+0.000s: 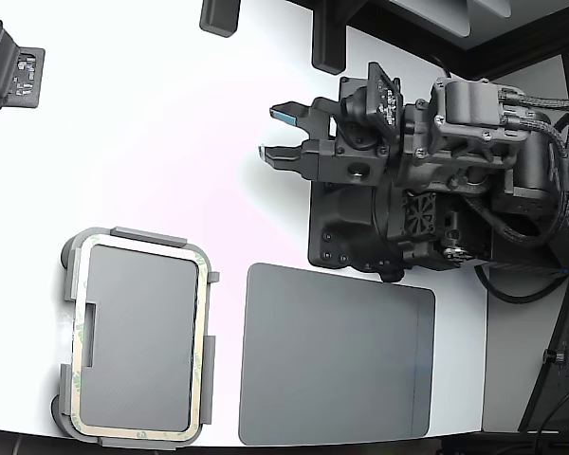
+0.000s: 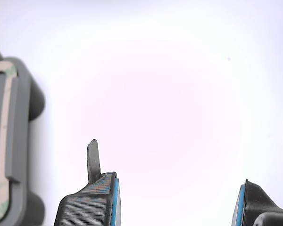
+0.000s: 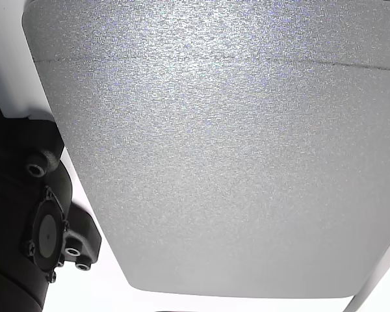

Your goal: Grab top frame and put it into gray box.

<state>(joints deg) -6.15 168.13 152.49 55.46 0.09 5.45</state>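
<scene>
While the hand (image 1: 280,133) gapes wide and empty, a gray mat (image 1: 337,355) lies on the white table (image 1: 171,123).

frame (image 1: 206,332) in box (image 1: 148,237), mat (image 1: 337,355) beside

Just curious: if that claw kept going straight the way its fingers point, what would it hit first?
Probably nothing: the open gripper points toward the exterior view's left over bare white table. The top frame lies off that line.
</scene>
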